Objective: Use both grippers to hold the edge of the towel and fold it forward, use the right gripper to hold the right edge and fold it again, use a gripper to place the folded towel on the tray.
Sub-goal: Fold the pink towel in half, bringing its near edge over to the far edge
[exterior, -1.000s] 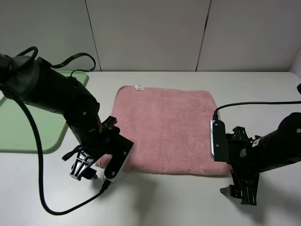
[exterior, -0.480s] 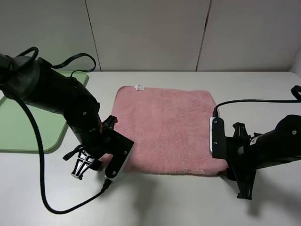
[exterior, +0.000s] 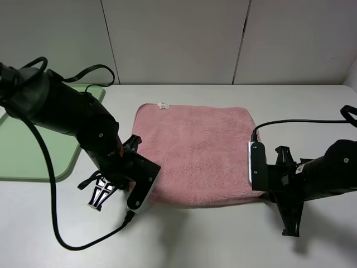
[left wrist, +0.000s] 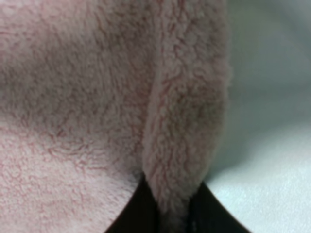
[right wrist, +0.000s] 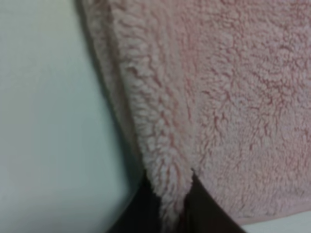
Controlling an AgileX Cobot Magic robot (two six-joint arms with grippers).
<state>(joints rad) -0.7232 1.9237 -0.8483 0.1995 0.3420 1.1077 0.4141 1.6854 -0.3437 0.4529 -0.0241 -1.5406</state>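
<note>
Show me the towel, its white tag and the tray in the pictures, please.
towel (exterior: 195,148): exterior high view, middle of the pink cloth.
white tag (exterior: 164,104): exterior high view, the tag itself, far edge.
tray (exterior: 15,153): exterior high view, bare green floor.

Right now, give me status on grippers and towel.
Left gripper shut on towel, near-left corner. Right gripper shut on near-right corner. Towel not yet folded. Nothing lying on it.

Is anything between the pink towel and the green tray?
Nothing loose shows on the table between the towel and the tray. Only the left gripper, shut on the towel, and its arm hang there.
</note>
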